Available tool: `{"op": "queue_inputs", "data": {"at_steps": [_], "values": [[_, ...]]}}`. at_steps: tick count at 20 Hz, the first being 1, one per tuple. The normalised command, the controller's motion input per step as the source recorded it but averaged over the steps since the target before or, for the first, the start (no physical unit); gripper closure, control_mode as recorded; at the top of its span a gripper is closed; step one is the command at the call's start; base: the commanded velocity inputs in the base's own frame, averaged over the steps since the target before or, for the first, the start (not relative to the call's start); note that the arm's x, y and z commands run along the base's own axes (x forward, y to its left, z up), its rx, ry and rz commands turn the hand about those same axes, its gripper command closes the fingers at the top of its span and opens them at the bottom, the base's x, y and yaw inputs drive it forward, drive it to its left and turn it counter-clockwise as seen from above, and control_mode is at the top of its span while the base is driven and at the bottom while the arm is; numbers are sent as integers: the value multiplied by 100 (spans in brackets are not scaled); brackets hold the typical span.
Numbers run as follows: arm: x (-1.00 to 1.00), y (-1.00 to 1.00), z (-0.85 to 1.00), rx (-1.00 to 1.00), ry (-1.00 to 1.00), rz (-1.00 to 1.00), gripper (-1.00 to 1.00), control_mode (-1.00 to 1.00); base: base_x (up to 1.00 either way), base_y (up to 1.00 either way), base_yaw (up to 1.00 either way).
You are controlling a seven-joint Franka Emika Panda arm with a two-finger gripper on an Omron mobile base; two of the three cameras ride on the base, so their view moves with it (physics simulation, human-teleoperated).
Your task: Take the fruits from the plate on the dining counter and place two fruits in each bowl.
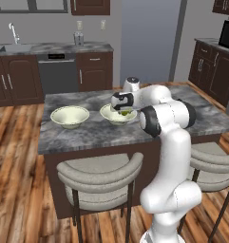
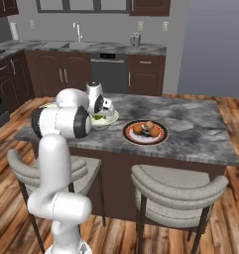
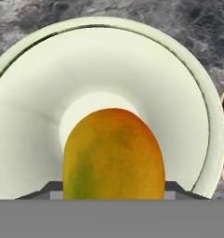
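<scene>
A: Hand view looks straight down into a bowl [image 3: 34, 107]: smooth, pale cream-green, wide and shallow, with a thin dark line just inside the rounded rim and a flatter pale floor.

B: And the tool?

A: Its two dark tips sit on either side of an oval fruit [image 3: 113, 155] with a matte orange skin that shades to yellow-green low on one side. The tool [image 3: 113, 188] is clamped on that fruit, which hangs over the middle of the bowl.

B: What does the bowl rest on?

A: On the table [image 1: 73, 135], whose top is grey marbled stone with darker veins, over a dark brown wood base. In the left base view the tool [image 1: 124, 110] is at that bowl, and a second matching bowl [image 1: 69, 116] stands to its left, apart from it.

B: Where are the other fruits?

A: In the right base view a round flat plate [image 2: 145, 133] lies just to the right of the near bowl [image 2: 107, 120], with a white centre, a red-orange ring and a dark rim. Small round fruits [image 2: 145, 129], orange and reddish-brown, sit clustered on it.

B: Anything else near the table?

A: Two stools [image 2: 178, 191] with curved, padded grey backs on thin dark legs stand at its near side.
</scene>
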Motion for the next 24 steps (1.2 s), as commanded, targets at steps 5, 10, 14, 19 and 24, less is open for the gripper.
{"op": "queue_inputs", "data": {"at_steps": [5,10,14,19,24], "values": [[23,0,-40,0,3,2,100,-100,0,0,0],[0,0,-27,0,7,1,-100,-100,0,0,0],[0,0,0,0,0,0,-100,-100,0,0,0],[0,0,0,0,0,0,-100,-100,0,0,0],[0,0,34,0,0,0,-100,-100,0,0,0]]}}
